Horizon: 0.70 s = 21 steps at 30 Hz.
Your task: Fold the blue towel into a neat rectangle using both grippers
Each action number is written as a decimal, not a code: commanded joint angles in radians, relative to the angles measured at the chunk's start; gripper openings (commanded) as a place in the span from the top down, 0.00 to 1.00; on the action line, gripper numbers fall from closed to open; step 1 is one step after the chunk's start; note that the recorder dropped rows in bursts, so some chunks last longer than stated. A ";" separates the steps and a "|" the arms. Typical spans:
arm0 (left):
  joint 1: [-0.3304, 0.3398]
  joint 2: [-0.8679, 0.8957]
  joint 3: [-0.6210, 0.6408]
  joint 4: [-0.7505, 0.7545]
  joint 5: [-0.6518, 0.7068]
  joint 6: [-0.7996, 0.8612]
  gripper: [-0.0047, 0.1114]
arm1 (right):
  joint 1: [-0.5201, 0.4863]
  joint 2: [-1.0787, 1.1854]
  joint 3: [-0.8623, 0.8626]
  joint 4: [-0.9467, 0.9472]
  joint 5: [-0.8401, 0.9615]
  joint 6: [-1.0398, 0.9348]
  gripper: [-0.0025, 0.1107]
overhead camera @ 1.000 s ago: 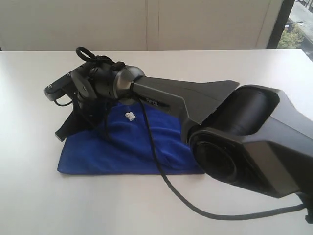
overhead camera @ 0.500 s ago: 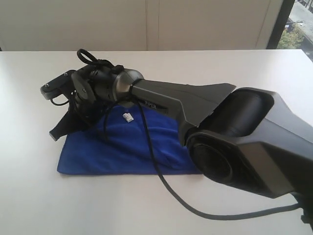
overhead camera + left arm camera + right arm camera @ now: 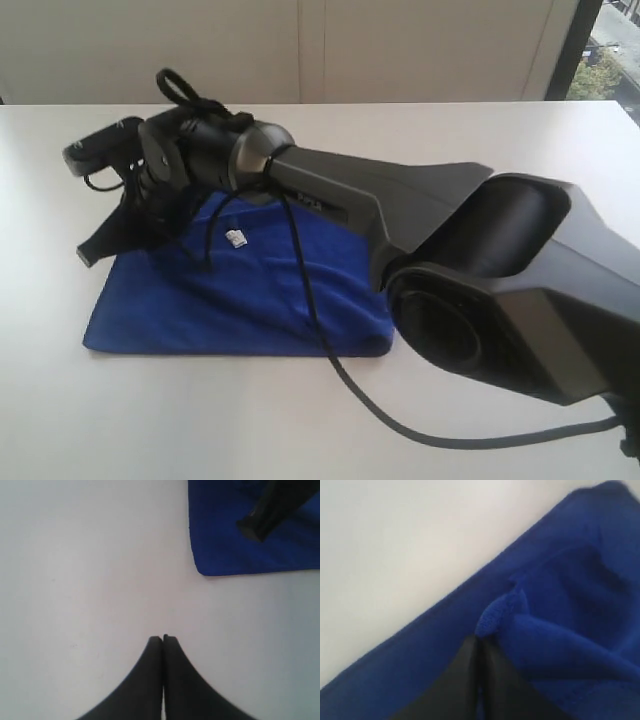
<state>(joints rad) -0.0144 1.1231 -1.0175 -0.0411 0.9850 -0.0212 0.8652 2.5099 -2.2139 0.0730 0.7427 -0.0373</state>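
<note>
The blue towel (image 3: 250,305) lies folded over and rumpled on the white table (image 3: 200,420), its small white tag (image 3: 238,237) facing up. My right arm reaches across it toward the left. In the right wrist view my right gripper (image 3: 480,641) is shut on a folded corner of the blue towel (image 3: 495,617), which pokes out past the tips. In the exterior view the right gripper (image 3: 90,253) hangs at the towel's far left end. My left gripper (image 3: 163,638) is shut on nothing, above bare table, well clear of a towel corner (image 3: 225,540). It is out of the exterior view.
A black cable (image 3: 400,425) trails from the right arm across the towel and the table in front. A pale wall runs behind the table's far edge, with a window (image 3: 605,50) at the top right.
My right gripper has moved to the left and slightly up with the towel pinched in it. The whole towel has slid leftward on the table.
</note>
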 commanded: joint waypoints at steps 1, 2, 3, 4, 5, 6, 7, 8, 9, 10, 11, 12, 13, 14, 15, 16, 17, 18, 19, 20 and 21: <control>0.002 -0.008 0.005 -0.005 0.010 0.000 0.96 | 0.000 0.033 0.003 0.006 0.002 -0.023 0.97; 0.002 -0.008 0.005 -0.005 0.010 0.000 0.96 | 0.000 0.033 0.003 0.006 -0.003 -0.022 0.95; 0.002 -0.008 0.005 -0.005 0.010 0.000 0.96 | 0.000 0.033 0.003 0.006 -0.007 -0.022 0.91; 0.002 -0.008 0.005 -0.005 0.010 0.000 0.96 | 0.000 0.033 0.003 0.006 -0.009 -0.022 0.87; 0.002 -0.008 0.005 -0.005 0.010 0.000 0.96 | 0.000 0.033 0.003 0.006 -0.009 -0.022 0.82; 0.002 -0.008 0.005 -0.005 0.010 0.000 0.96 | 0.000 0.033 0.001 0.010 -0.006 -0.022 0.78; 0.002 -0.008 0.005 -0.005 0.010 0.000 0.96 | 0.000 0.030 0.001 0.018 -0.004 -0.022 0.72; 0.002 -0.008 0.005 -0.005 0.010 0.000 0.96 | 0.000 0.025 0.001 0.026 0.005 -0.022 0.67; 0.002 -0.008 0.005 -0.005 0.010 0.000 0.96 | 0.000 0.017 0.001 0.029 0.013 -0.022 0.63; 0.002 -0.008 0.005 -0.005 0.010 0.000 0.96 | 0.000 0.005 0.001 0.029 0.024 -0.022 0.60; 0.002 -0.008 0.005 -0.005 0.010 0.000 0.96 | 0.000 -0.004 0.001 0.029 0.034 -0.020 0.58; 0.002 -0.008 0.005 -0.005 0.010 0.000 0.96 | 0.000 -0.018 0.001 0.029 0.048 -0.018 0.57; 0.002 -0.008 0.005 -0.005 0.010 0.000 0.96 | 0.000 -0.030 0.001 0.029 0.065 -0.008 0.57; 0.002 -0.008 0.005 -0.005 0.010 0.000 0.96 | -0.003 -0.047 0.001 0.029 0.086 -0.008 0.57; 0.002 -0.008 0.005 -0.005 0.010 0.000 0.96 | -0.007 -0.066 0.001 0.038 0.110 -0.008 0.57; 0.002 -0.008 0.005 -0.005 0.010 0.000 0.96 | -0.015 -0.084 0.001 0.051 0.137 -0.008 0.57; 0.002 -0.008 0.005 -0.005 0.010 0.000 0.96 | -0.023 -0.101 0.001 0.064 0.159 -0.012 0.57; 0.002 -0.008 0.005 -0.005 0.010 0.000 0.96 | -0.035 -0.118 0.001 0.075 0.187 -0.021 0.57; 0.002 -0.008 0.005 -0.005 0.010 0.000 0.96 | -0.046 -0.129 0.001 0.080 0.205 -0.023 0.57; 0.002 -0.008 0.005 -0.005 0.010 0.000 0.96 | -0.065 -0.146 0.001 0.090 0.227 -0.028 0.57; 0.002 -0.008 0.005 -0.005 0.010 0.000 0.96 | -0.079 -0.156 0.001 0.097 0.240 -0.037 0.57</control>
<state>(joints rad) -0.0144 1.1231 -1.0175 -0.0411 0.9850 -0.0212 0.8339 2.3979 -2.2119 0.1544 0.9279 -0.0536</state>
